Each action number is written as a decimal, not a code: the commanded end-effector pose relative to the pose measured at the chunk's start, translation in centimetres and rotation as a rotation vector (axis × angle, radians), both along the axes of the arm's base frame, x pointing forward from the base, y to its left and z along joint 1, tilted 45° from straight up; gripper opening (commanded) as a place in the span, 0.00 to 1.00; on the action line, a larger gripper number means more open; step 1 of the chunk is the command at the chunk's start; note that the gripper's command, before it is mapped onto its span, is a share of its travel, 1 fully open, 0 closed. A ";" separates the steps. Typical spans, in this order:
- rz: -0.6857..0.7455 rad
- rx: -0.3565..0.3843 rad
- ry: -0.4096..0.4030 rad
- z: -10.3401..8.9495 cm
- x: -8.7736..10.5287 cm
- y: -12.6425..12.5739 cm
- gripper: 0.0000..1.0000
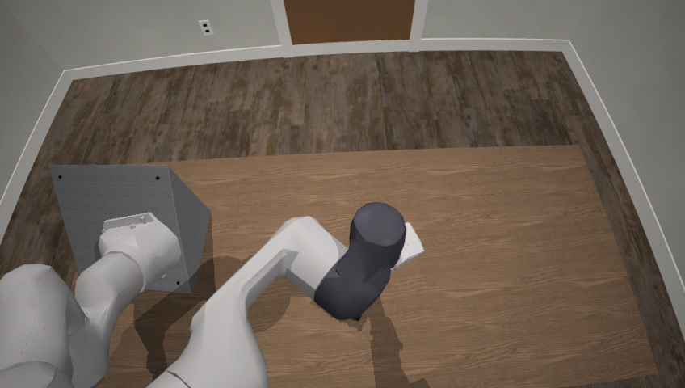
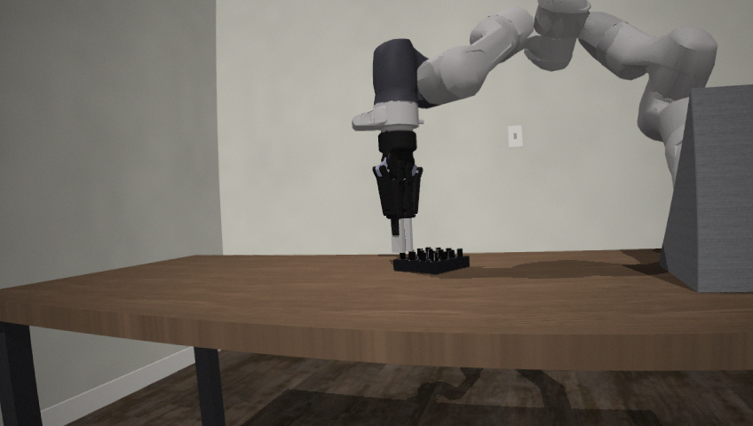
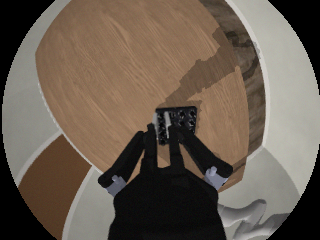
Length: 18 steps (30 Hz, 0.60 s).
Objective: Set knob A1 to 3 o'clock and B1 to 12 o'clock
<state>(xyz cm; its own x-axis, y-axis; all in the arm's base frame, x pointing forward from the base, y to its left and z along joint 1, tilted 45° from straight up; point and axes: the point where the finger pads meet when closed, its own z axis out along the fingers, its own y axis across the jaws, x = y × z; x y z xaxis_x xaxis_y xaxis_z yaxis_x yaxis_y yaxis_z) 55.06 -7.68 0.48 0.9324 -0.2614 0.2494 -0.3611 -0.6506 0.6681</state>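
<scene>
The black knob box (image 2: pixel 434 265) (image 3: pixel 184 120) stands on its feet on the wooden table (image 2: pixel 237 295) (image 1: pixel 481 230), with its knobs as short black pegs on top. My gripper (image 2: pixel 400 251) (image 3: pixel 161 117) points straight down over the left end of the box as the exterior camera sees it. Its fingertips are down at knob height. The fingers stand close together with a small gap, and I see nothing clamped between them. The knobs' white lines and the printed names are too small to read. In the top view the arm hides the box and the gripper.
A tall grey block (image 1: pixel 110 191) (image 2: pixel 708 210) holds the arm's base at one end of the table. The table's edges drop to a wood floor (image 1: pixel 336 105).
</scene>
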 end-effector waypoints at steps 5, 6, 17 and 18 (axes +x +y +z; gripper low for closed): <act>-0.004 0.001 -0.006 -0.4 0.1 -0.5 0.12; -0.004 0.001 -0.006 -0.5 0.1 -0.5 0.12; -0.004 0.001 -0.006 -0.5 0.1 -0.6 0.12; -0.004 0.001 -0.006 -0.5 0.1 -0.6 0.12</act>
<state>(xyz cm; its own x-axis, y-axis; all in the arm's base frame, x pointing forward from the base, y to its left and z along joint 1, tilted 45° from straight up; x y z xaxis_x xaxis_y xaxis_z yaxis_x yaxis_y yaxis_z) 55.12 -8.07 0.08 0.9322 -0.2614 0.2505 -0.3619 -0.6514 0.6668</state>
